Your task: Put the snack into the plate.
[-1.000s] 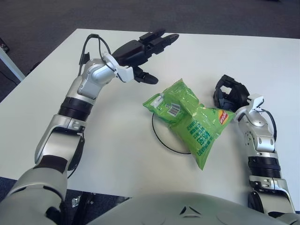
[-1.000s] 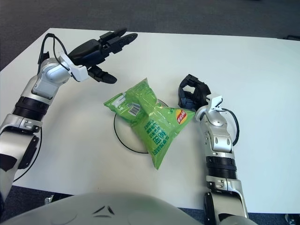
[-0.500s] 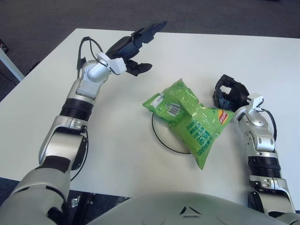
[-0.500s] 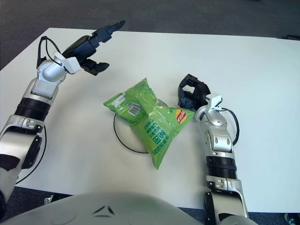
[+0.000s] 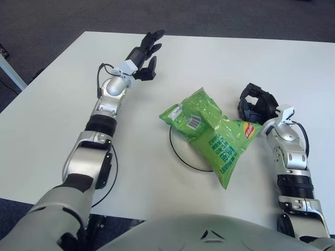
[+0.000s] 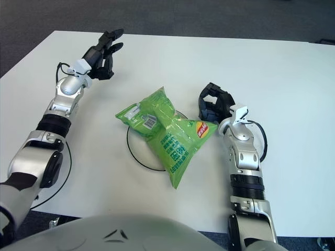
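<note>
- Two views to check; in the left eye view, the crinkled green plastic snack bag (image 5: 213, 135) lies across the thin black ring of the plate (image 5: 180, 155), with its near right end hanging past the rim onto the white table (image 5: 136, 172).
- Your left hand (image 5: 144, 54) sits far and left, well apart from the bag, fingers extended and holding nothing.
- To finish well, I'd judge you should nudge the bag left so it sits wholly inside the ring.
- In the right eye view, your right hand (image 6: 214, 106) rests just right of the bag, fingers curled and empty.
- Most of the plate is hidden beneath the bag, so you can't tell how far its far and right edge reaches.
</note>
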Controlling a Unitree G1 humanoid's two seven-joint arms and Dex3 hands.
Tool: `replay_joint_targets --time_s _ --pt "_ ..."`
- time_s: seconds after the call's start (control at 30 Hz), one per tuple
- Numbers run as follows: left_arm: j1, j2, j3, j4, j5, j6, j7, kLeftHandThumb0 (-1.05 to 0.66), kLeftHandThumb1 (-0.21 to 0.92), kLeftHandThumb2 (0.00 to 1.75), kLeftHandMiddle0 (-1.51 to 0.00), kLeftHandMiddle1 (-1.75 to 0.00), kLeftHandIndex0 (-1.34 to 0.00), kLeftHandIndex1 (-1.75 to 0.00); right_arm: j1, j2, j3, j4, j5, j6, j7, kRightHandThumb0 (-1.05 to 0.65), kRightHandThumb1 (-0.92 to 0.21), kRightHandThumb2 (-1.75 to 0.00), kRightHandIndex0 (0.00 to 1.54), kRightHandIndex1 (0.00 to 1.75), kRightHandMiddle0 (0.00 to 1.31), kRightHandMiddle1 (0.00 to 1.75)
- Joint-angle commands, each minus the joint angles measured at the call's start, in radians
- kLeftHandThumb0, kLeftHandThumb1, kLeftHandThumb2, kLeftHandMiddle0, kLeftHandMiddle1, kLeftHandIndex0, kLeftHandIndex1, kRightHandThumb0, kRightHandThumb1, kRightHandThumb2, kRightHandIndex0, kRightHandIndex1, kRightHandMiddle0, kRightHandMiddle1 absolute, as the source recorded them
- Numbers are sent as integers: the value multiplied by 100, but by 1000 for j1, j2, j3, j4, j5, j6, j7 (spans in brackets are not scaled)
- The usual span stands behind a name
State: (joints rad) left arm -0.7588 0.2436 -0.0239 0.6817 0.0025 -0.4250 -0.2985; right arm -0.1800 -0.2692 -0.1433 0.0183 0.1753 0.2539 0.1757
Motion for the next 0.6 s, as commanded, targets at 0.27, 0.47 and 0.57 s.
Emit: replay_joint_targets --time_s 0.27,0.47,0.57 --pt "139 -156 82 -243 -106 314 164 -85 92 111 -58 -138 0 -111 45 -5 25 37 -33 61 -6 -46 -39 -123 124 175 56 175" --pt "175 -194 136 -146 -129 294 227 -73 92 107 -89 -170 -10 -154 43 -5 28 38 -35 60 -10 -46 -38 -125 126 175 57 175" --pt "185 -206 172 -122 -168 293 224 -64 92 99 -104 -173 -32 -168 43 -8 31 40 -40 59 -13 -46 -38 -125 126 175 57 175"
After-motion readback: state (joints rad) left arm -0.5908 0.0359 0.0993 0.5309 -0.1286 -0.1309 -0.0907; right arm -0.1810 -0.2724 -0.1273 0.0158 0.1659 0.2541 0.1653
